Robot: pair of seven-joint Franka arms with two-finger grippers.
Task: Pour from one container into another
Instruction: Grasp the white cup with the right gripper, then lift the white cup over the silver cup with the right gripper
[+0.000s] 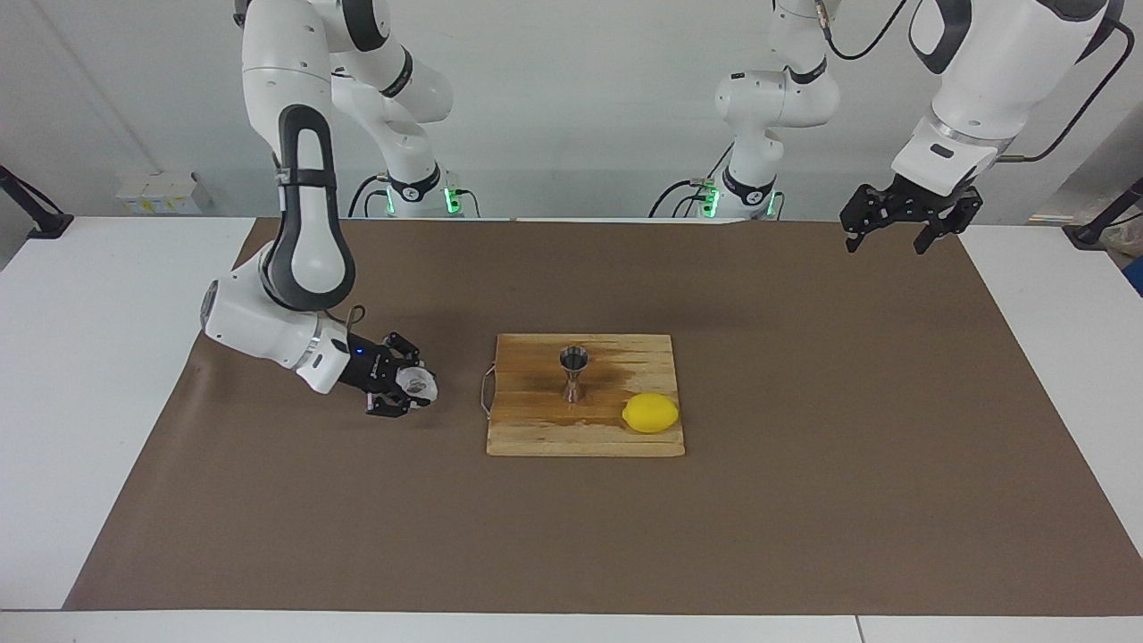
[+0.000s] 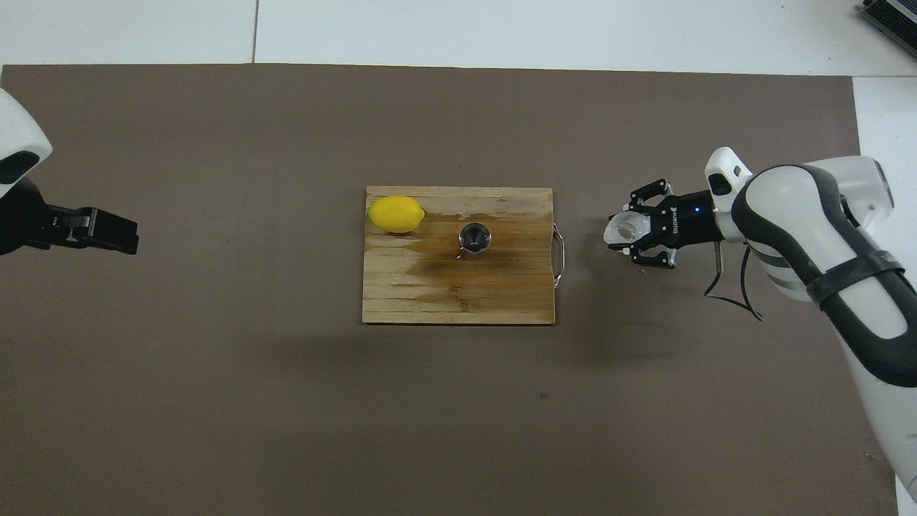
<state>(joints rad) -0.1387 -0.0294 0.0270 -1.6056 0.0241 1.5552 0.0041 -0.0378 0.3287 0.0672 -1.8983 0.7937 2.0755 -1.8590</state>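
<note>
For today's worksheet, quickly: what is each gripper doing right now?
Right gripper: shut on the frosted cup, beside the cutting board.
Left gripper: open, empty, waiting above the table's edge.

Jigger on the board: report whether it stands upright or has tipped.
Upright. The jigger stands on its lower cone on the cutting board, round rim facing up; in the overhead view its mouth shows as a circle.

Bare mat lies all around the board; on it, only the lemon sits near the jigger.
</note>
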